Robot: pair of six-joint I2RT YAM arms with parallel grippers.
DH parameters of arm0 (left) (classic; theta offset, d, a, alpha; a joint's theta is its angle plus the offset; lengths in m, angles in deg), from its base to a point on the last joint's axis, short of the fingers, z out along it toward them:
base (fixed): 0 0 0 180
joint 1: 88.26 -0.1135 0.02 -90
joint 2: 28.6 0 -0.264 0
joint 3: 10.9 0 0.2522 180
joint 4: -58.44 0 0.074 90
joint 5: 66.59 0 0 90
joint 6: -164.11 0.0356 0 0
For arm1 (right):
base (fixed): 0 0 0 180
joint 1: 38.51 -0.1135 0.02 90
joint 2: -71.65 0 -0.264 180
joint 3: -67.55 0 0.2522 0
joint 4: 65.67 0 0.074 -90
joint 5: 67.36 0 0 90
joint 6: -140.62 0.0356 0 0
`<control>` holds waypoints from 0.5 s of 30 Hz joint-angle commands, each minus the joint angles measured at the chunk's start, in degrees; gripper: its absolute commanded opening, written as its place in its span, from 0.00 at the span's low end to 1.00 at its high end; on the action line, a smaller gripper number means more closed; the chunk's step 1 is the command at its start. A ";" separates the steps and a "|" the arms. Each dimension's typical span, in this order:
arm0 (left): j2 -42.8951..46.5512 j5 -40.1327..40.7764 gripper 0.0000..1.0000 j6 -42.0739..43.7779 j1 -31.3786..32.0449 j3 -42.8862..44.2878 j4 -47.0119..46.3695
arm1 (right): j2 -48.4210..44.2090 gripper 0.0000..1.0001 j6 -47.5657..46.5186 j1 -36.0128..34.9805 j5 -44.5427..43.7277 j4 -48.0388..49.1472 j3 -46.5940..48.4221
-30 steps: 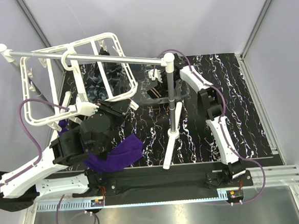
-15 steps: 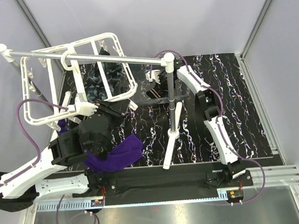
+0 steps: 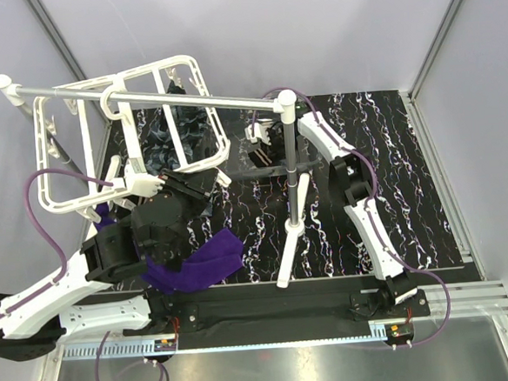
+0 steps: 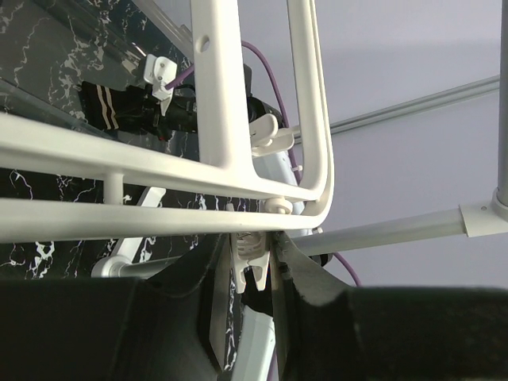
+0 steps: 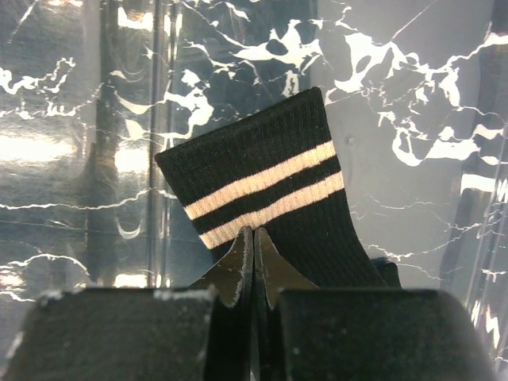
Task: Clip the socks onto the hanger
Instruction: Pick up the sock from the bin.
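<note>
We look down from behind; left wrist up under hanger (image 4: 226, 79), right close over surface (image 5: 413, 103), sharing striped sock (image 5: 262, 147).

Soft, even light is falling from above the table (image 3: 402, 189), keeping the overhead view bright and sharp, with only faint shadows lying on it. In the right wrist view white glare is streaking across the table's glossy top, while the striped sock (image 5: 270, 198) is showing crisp against it. The right gripper (image 5: 253, 238) and left gripper (image 4: 251, 266), close to their lenses, are blurring into dark shade.
</note>
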 commanded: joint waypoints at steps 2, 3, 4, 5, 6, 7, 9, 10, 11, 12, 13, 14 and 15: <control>0.41 2.89 0.00 1.59 0.19 1.03 -2.35 | 0.89 0.00 2.86 1.27 0.22 2.44 -2.54; 0.41 2.89 0.00 1.59 0.19 0.94 -2.35 | -0.69 0.00 4.26 1.45 1.19 7.93 -6.73; 0.50 2.89 0.00 1.59 0.19 1.03 -2.35 | -2.79 0.00 7.24 1.63 1.72 11.47 -10.16; 0.50 2.89 0.00 1.59 0.19 1.03 -2.27 | -7.86 0.00 9.01 1.72 1.64 15.60 -14.11; 0.58 2.89 0.00 1.50 0.19 0.86 -2.26 | -10.61 0.00 11.46 1.72 1.38 26.16 -22.85; 0.67 2.80 0.00 1.42 0.11 0.77 -2.35 | -15.68 0.00 17.58 1.72 0.94 31.67 -27.03; 0.76 2.89 0.00 1.50 0.19 0.77 -2.53 | -19.58 0.00 23.84 1.80 -0.02 45.69 -36.16; 0.85 2.80 0.00 1.50 0.11 0.68 -2.53 | -20.99 0.00 34.32 1.81 -4.12 50.48 -38.13; 0.76 2.62 0.00 1.59 0.11 0.77 -2.79 | -22.57 0.00 38.60 1.98 -6.25 53.49 -38.93; 0.67 2.53 0.00 1.59 0.11 0.59 -2.79 | -22.85 0.00 41.78 2.24 -7.40 54.30 -38.24; 0.59 2.45 0.00 1.42 0.02 0.59 -2.88 | -23.03 0.00 46.33 2.59 -7.50 53.44 -37.28; 0.58 2.27 0.00 1.41 0.02 0.68 -3.05 | -23.12 0.00 48.20 3.21 -7.41 52.73 -35.53; 0.58 2.10 0.00 1.33 0.11 0.59 -2.88 | -23.12 0.00 49.27 3.39 -7.24 51.25 -34.99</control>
